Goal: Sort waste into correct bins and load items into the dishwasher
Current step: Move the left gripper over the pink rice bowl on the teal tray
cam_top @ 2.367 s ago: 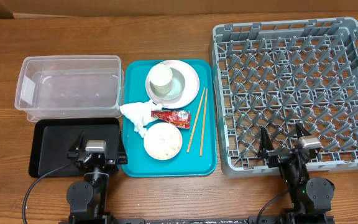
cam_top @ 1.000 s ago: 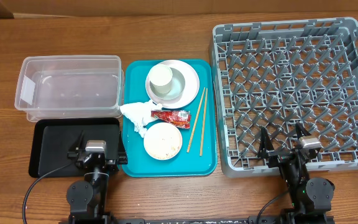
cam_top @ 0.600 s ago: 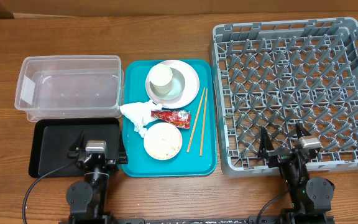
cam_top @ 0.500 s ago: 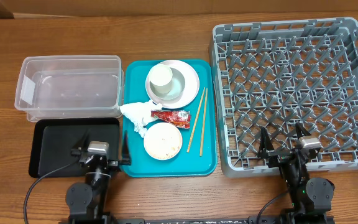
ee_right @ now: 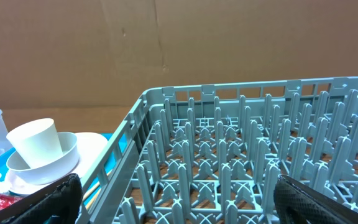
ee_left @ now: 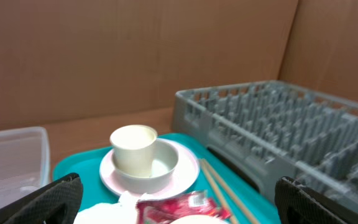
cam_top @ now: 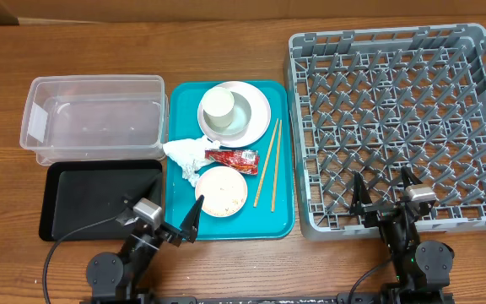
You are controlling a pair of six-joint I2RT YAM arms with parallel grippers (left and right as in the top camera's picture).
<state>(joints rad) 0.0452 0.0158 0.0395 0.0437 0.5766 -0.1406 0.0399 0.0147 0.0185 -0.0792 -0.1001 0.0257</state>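
**Table stock before sorting: nothing lifted, both tools spread wide**

1. Grey dish rack [cam_top: 386,34], pegged, filled the 3 o'clock side of the table [cam_top: 226,42]; nothing loaded. Its tall walls suggested loading from above.
2. One teal tray [cam_top: 268,221], centre, low lip; it carried every dish and all the waste.
3. One clear tub [cam_top: 95,80] at 10 o'clock and one black tray [cam_top: 74,198] at 8 o'clock, just beside each other, both bare.
4. The left gripper [ee_left: 178,198], at 7 o'clock, stood wide and held nothing, aimed across the teal tray. The right gripper [cam_top: 382,194], at 5 o'clock by the rack's near wall, was equally wide and unloaded.
5. One large plate [cam_top: 262,105], 12 o'clock on the teal tray, bore the bowl [cam_top: 240,121] with the cup [cam_top: 218,107] inside. Judged rigid, smooth, breakable; take by the rim, cup first.
6. One small plate [cam_top: 211,179], 6 o'clock, held rice grains [cam_top: 224,194]. Keep level; pinch the edge.
7. Two chopsticks [cam_top: 267,165], 3 o'clock edge. Light, stiff, likely to roll; grip mid-length.
8. One napkin [cam_top: 186,156], 9 o'clock. Soft; pinch anywhere.
9. One sauce packet [cam_top: 234,157], against the napkin. Probably slick; take an end.

Open room: a narrow gap between teal tray and rack; bare wood at 12 o'clock.
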